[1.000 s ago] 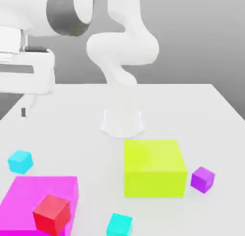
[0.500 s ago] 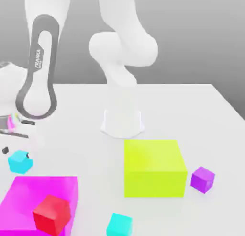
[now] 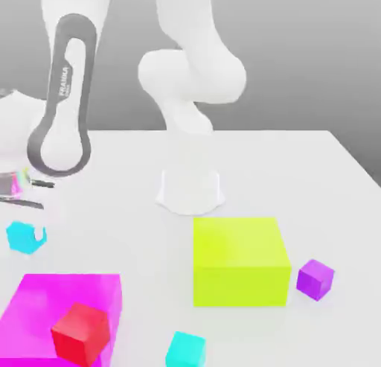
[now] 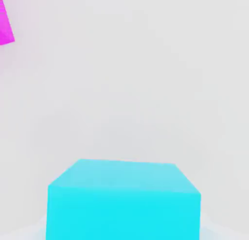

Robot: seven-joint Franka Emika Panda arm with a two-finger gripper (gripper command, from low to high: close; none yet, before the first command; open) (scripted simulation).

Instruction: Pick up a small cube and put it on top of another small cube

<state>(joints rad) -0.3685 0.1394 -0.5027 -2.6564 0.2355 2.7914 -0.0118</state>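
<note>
Cyan cube (image 3: 26, 237), clamped in the pincer (image 3: 28, 228) at the exterior view's left, could slip on its way over if gripped off-centre.

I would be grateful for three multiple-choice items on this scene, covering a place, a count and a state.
1. Where is the purple cube?
A) On the yellow-green block
B) Beside that block, toward the exterior view's right
C) Between that block and the robot's base

2. How many cyan cubes are there?
A) One
B) Two
C) Three

3. What is the hand doing?
A) Gripping a cyan cube
B) Gripping the red cube
C) Holding nothing

1 B: the purple cube is just past the block's right side.
2 B: one is at the hand, one near the front edge.
3 A: the hand view shows cyan between the fingers.
</note>
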